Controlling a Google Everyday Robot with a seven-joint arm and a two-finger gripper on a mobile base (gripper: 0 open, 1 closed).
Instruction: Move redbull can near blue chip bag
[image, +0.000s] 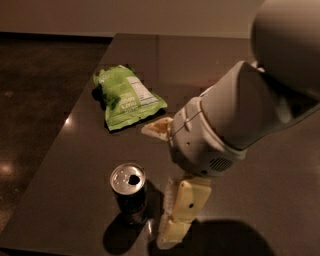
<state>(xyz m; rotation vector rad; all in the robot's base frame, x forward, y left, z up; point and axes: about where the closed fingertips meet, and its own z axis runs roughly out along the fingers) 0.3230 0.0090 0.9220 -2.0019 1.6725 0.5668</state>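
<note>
The redbull can (129, 191) stands upright near the table's front edge, dark-bodied with a silver top and an open tab hole. My gripper (174, 231) hangs down just right of the can, low over the table and very close to it. It holds nothing that I can see. The blue chip bag is almost wholly hidden behind my arm (235, 120).
A bright green snack bag (128, 96) with a white label lies at the back left of the dark table (75, 150). The table's left edge runs diagonally beside it, with dark floor (35, 95) beyond.
</note>
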